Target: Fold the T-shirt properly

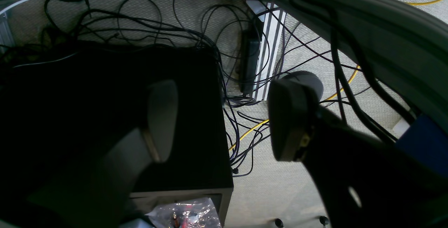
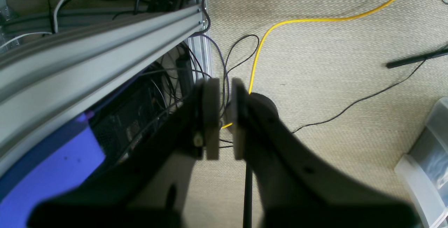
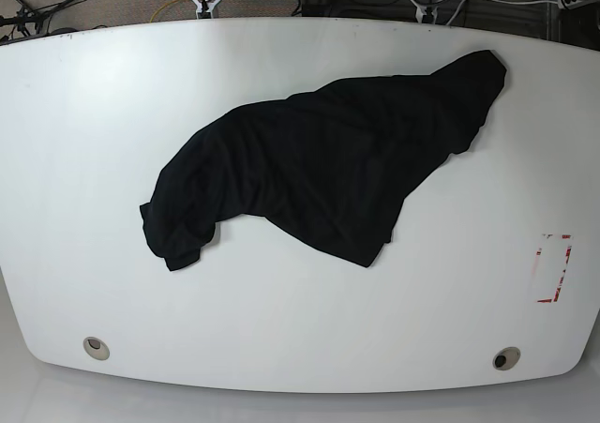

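Note:
The T-shirt [image 3: 319, 165], plain black, lies crumpled and spread slantwise across the middle of the white table [image 3: 94, 113], one end bunched at the left and the other reaching the far right. Neither arm reaches over the table in the base view. In the left wrist view my left gripper [image 1: 224, 116] hangs open over the floor, its fingers wide apart with nothing between them. In the right wrist view my right gripper [image 2: 225, 116] is shut over the carpet, its pads a narrow slit apart and holding nothing.
A red and white marker [image 3: 551, 268] sits near the table's right edge. Two round holes [image 3: 95, 348] [image 3: 506, 358] are near the front edge. Below lie tangled cables, a black box [image 1: 140, 91], an aluminium frame rail [image 2: 87, 63], a yellow cable [image 2: 315, 19] and a clear bin [image 2: 430, 158].

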Robot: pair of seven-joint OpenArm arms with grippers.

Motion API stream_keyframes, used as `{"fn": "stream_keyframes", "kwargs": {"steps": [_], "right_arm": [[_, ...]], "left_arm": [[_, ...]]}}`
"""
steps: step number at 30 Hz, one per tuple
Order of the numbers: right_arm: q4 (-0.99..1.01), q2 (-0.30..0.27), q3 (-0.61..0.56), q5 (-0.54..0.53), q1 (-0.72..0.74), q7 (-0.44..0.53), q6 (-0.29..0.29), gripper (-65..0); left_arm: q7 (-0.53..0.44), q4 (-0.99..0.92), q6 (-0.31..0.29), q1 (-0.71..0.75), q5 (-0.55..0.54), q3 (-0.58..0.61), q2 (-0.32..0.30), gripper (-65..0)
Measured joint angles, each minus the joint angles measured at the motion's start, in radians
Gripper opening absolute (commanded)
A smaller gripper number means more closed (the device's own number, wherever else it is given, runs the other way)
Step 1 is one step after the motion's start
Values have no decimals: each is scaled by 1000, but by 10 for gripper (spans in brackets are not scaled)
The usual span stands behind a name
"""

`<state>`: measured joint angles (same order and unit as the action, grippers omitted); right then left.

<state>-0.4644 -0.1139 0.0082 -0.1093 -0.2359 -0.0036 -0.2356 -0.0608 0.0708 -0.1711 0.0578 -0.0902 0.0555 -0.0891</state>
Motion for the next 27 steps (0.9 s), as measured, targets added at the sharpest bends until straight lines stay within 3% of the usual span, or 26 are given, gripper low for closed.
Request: {"fn": "stream_keyframes", "kwargs": {"steps": [10,27], "right_arm": [[-20,0,4,0,-18,-8,27,-595],[1,14,-4,0,26,-1,26,-595]], "left_arm": [[-14,-1,7,3,0,0,0,-267],[-49,0,6,6,0,0,0,-267]]}}
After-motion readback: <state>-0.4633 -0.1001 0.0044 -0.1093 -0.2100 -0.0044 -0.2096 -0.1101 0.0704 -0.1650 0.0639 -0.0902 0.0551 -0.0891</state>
